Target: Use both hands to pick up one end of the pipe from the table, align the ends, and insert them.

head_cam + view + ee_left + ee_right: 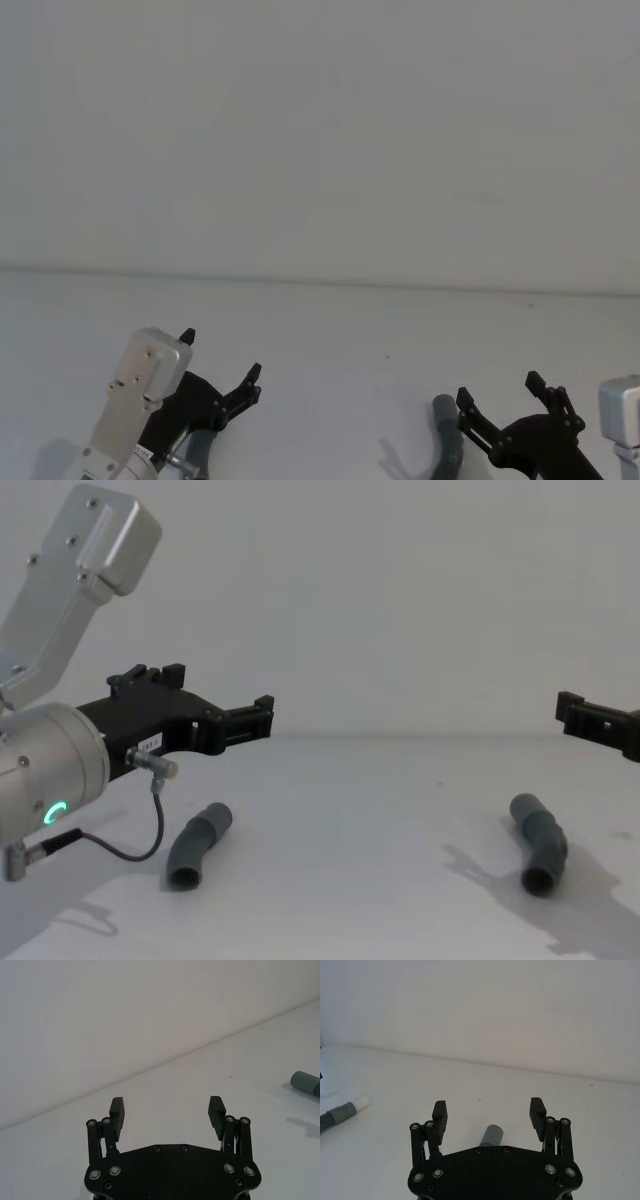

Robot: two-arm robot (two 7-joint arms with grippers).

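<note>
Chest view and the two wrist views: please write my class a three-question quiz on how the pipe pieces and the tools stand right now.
1. True or false: the left tool is shut on a pipe piece.
2. Choose one: the left pipe piece and the right pipe piece are A) joined end to end, B) lying apart on the table, C) stacked crosswise.
3. Fill the gap: the right tool hovers with its fingers ____.
Key: 1 false, the left tool is open and empty; 2 B; 3 open.

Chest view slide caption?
Hovering open: left gripper and right gripper, above left pipe piece and right pipe piece on table.
</note>
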